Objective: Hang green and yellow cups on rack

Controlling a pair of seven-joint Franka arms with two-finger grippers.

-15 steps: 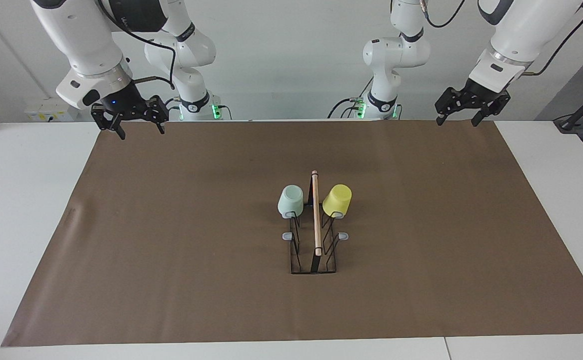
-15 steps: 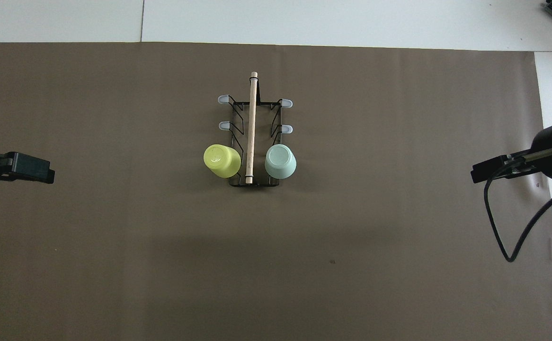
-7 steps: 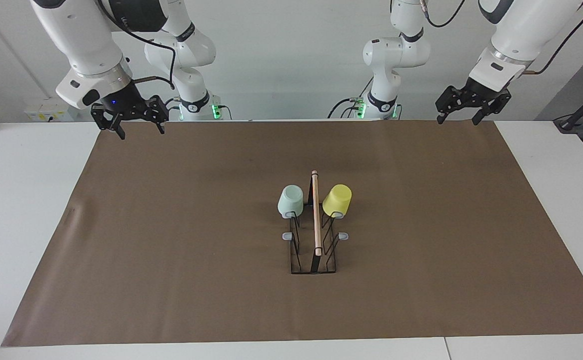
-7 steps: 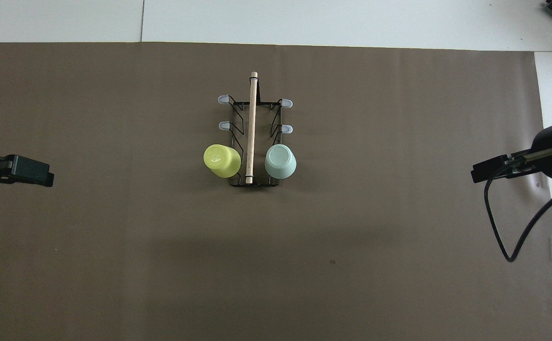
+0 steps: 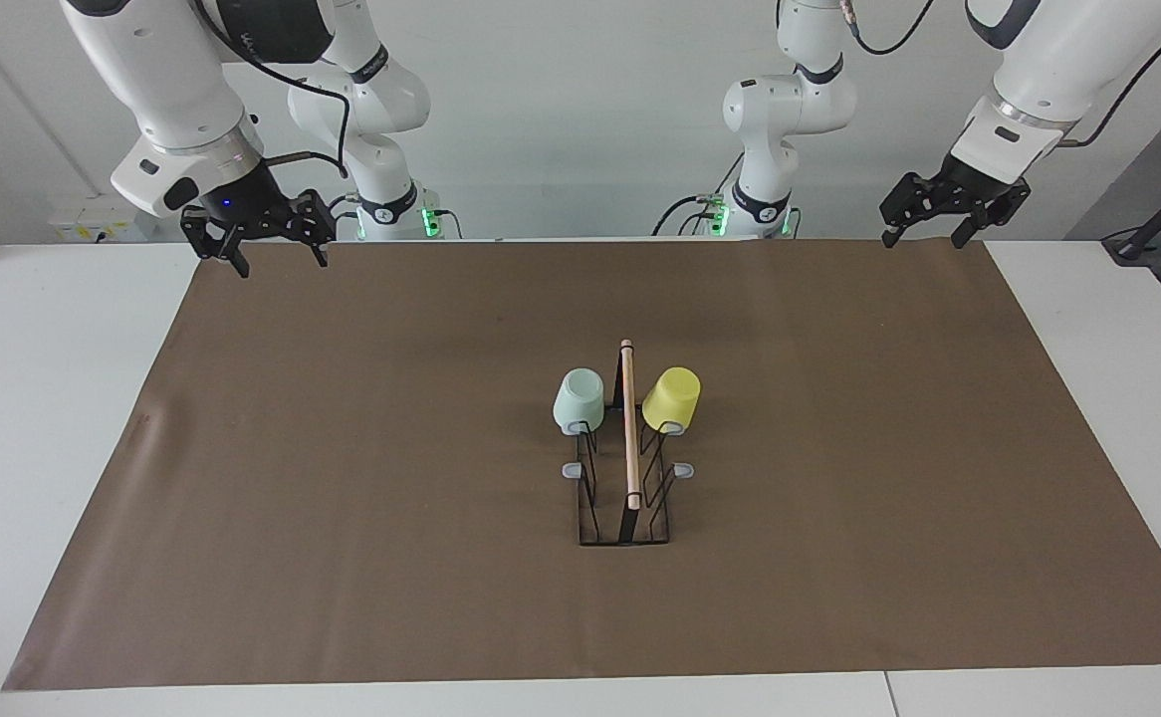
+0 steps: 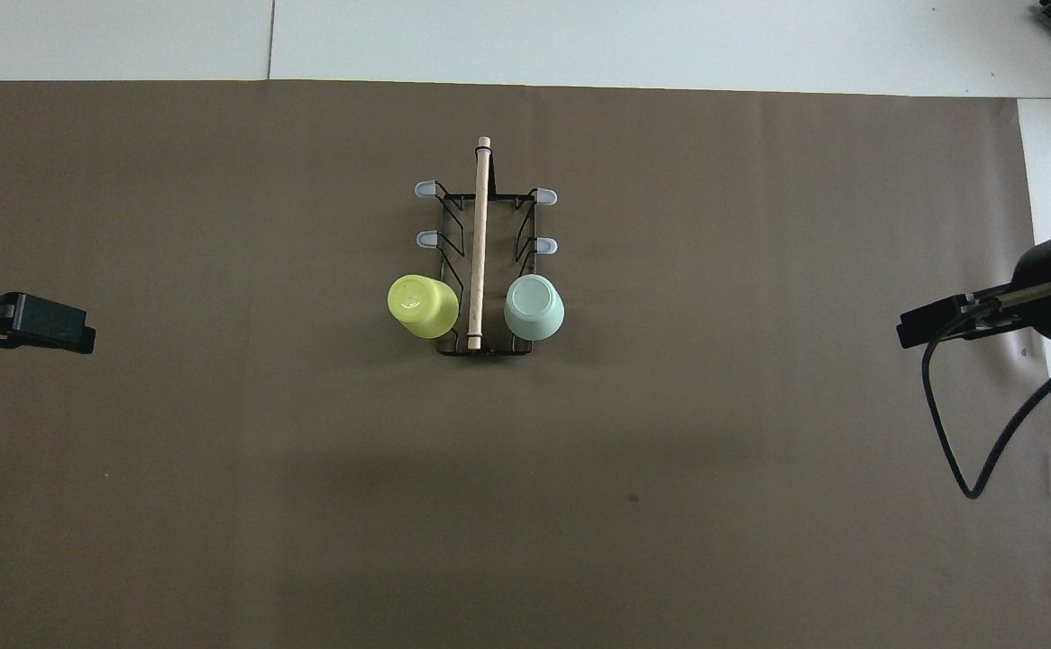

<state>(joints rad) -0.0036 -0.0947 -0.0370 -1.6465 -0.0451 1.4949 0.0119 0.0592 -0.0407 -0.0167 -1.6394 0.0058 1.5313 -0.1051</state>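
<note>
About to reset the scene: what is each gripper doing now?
Left gripper: open, holding nothing.
Right gripper: open, holding nothing.

Mint green cup (image 5: 579,400), yellow cup (image 5: 671,398), black rack (image 5: 624,526), brown mat (image 5: 342,448).

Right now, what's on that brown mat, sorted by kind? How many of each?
Cups: 2, a green cup and a yellow cup, both hung upside down on prongs
Rack: 1, a black wire rack with a wooden rod along the top
Total: 3 things on the brown mat
</note>
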